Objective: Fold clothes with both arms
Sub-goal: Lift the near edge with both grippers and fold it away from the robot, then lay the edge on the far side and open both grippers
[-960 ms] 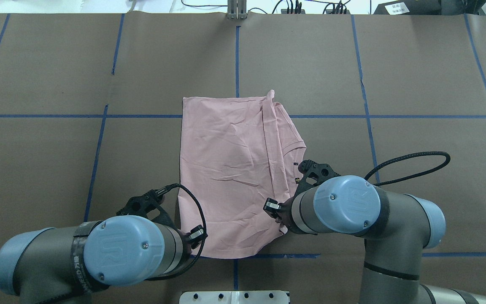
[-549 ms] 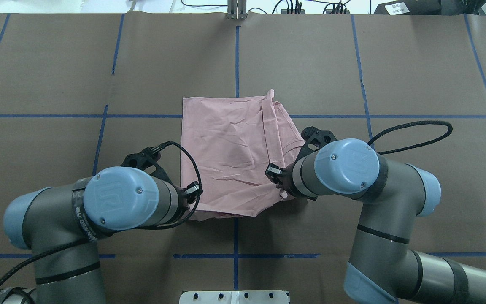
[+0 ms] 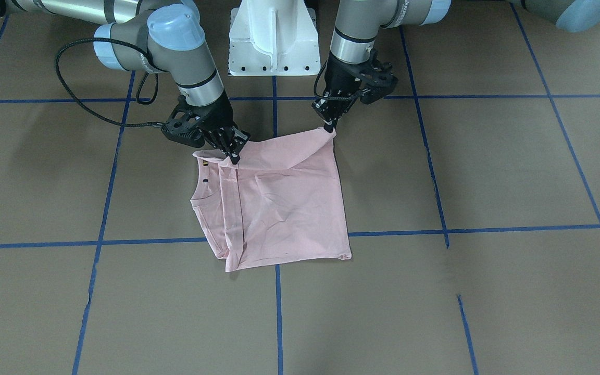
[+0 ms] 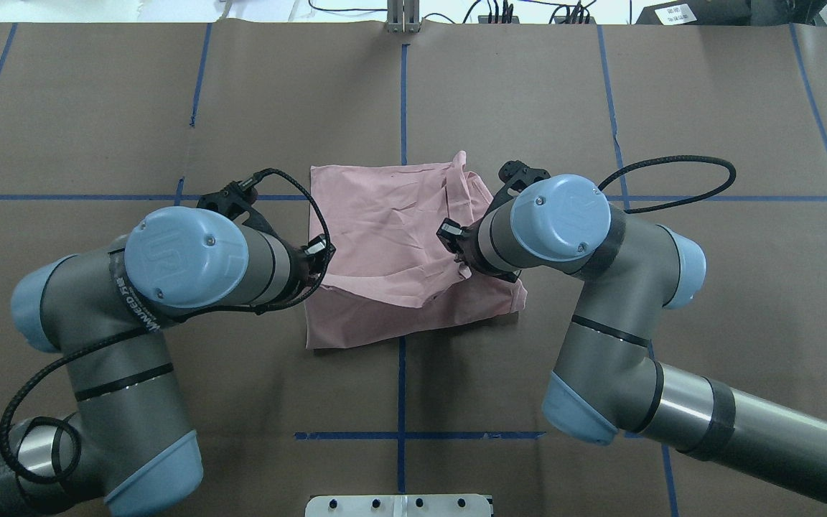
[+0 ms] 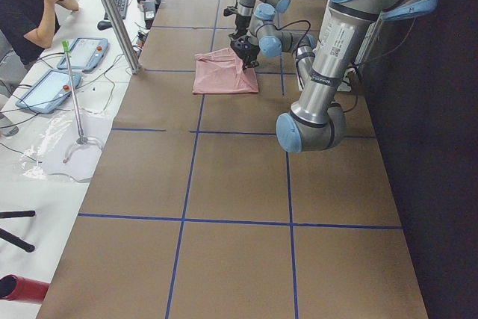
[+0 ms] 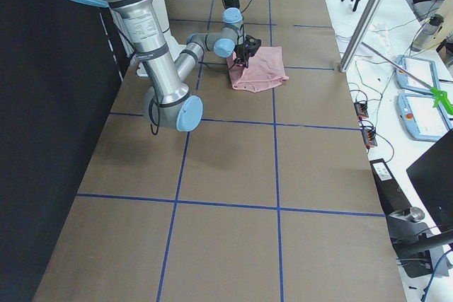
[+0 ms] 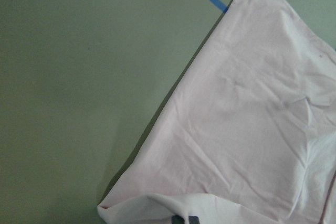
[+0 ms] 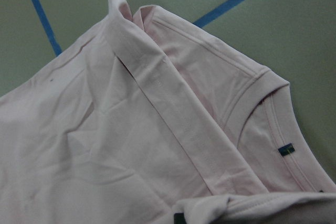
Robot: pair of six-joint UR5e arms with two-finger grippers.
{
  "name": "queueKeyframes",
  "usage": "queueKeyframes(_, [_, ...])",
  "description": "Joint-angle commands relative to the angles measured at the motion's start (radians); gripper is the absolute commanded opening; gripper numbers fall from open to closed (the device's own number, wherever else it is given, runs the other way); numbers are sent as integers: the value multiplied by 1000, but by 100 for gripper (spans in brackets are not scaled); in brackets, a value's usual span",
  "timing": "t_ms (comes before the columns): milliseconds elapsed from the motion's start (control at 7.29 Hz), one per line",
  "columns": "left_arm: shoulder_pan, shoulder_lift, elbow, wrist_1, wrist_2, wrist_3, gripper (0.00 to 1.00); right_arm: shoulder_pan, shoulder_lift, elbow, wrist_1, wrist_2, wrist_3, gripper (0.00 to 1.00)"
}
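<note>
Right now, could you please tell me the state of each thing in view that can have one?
T-shirt: partly folded, robot-side edge lifted, the rest lying flat.
Left gripper: shut on the T-shirt's lifted corner.
Right gripper: shut on the T-shirt's lifted edge.

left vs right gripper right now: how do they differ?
Both grippers are tilted about the same amount. Left gripper pinches a plain corner of the T-shirt; right gripper pinches the end near the collar. Both are shut on the same lifted edge, above the table.
</note>
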Motion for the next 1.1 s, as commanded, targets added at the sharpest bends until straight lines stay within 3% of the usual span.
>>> queueKeyframes(0, [-82,-51,218,-187,-1,0,0,62,58,-130,69,3,3,0])
queueKeyframes(137, [-94,-58,304,-295,-1,0,0,70,113,-213,84,4,3,0])
queueKeyframes(549, [-146,-85,346,-314,-4,1,0,120,137,-290,121,32,1,0])
queueKeyframes(686, [-195,-132,430,-320,-4,39,0,178,196,-401,126,100,-14,0])
queueKeyframes(823, [-244,-153,557,-416,-6,85,33,230,276,-551,148,134,-55,99])
queueKeyframes(960, [-271,-153,632,-511,-3,195,99,266,339,-653,161,136,-69,100])
